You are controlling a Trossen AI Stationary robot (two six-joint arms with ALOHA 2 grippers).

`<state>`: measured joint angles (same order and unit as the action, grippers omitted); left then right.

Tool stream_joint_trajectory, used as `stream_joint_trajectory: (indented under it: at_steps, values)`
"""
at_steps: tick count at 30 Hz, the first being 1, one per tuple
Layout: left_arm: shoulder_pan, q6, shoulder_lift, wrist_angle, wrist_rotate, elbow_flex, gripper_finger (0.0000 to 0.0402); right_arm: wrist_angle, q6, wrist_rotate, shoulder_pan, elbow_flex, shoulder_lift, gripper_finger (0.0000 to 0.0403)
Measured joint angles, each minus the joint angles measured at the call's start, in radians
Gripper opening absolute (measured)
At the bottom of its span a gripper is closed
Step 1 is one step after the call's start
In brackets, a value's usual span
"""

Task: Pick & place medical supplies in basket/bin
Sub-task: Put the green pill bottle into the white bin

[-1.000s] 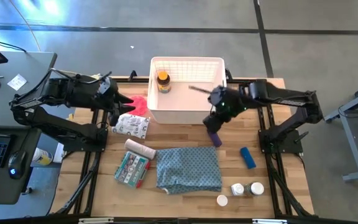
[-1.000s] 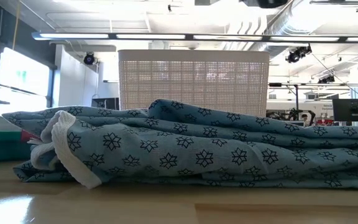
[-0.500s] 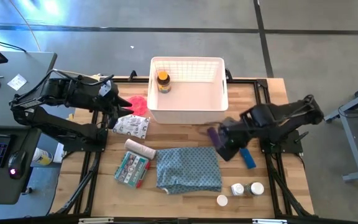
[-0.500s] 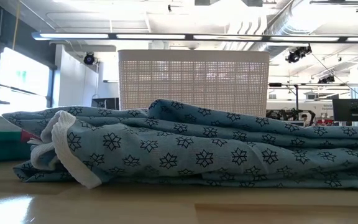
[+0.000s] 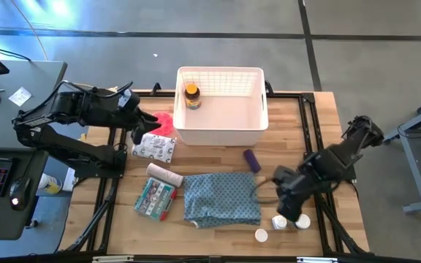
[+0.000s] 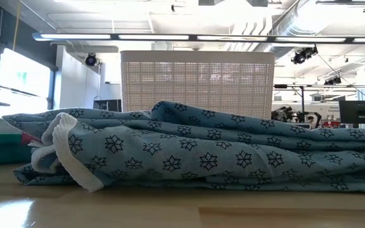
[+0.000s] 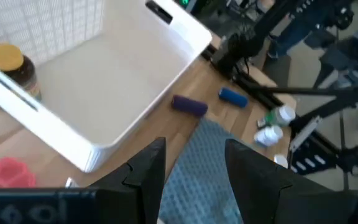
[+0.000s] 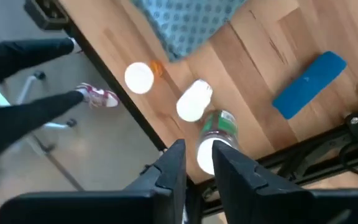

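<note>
The white basket [image 5: 221, 109] stands at the table's far middle with an amber yellow-capped bottle [image 5: 191, 96] inside. My right gripper [image 5: 287, 208] hangs open over the near right corner, pointing down above three white bottles [image 8: 194, 102], touching none. A blue tube [image 8: 309, 84] lies beside them, and a purple tube [image 5: 251, 159] lies just in front of the basket. My left gripper [image 5: 143, 123] waits open left of the basket, above the pink-red disc [image 5: 163, 120]. The bandage roll [image 5: 165, 174] and printed packets [image 5: 154, 148] lie at the near left.
The blue-grey patterned cloth [image 5: 221, 197] lies crumpled at the table's near middle and fills the low view's foreground. A green and red packet [image 5: 154, 199] lies left of it. The table's near edge runs close by the white bottles; a person's shoe [image 8: 95, 96] shows on the floor beyond.
My right gripper has swung from the basket's near right corner toward the table's near right corner. It has tipped further down and now hangs over the white bottles. Nothing on the table has moved.
</note>
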<state>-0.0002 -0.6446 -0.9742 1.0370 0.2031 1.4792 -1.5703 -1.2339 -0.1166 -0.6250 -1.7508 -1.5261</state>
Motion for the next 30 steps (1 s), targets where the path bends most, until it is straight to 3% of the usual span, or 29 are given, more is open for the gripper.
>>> stream_joint_trajectory:
  at_steps: [10,16,22,30]
  values:
    - [0.0,-0.069,-0.066,-0.168,-0.025,0.001,0.02,-0.001,0.017,0.145,-0.179,0.0,-0.003,0.0167]
    - [0.0,-0.07,-0.142,-0.275,-0.008,0.0,0.02,-0.001,0.091,0.264,-0.272,0.0,-0.008,0.0179]
    - [-0.038,-0.06,-0.197,-0.484,-0.064,0.001,0.02,0.004,0.054,0.271,-0.342,0.018,-0.011,0.0171]
    - [-0.074,-0.011,-0.21,-0.595,-0.051,0.0,0.02,0.063,-0.083,0.213,-0.417,0.256,-0.011,0.0196]
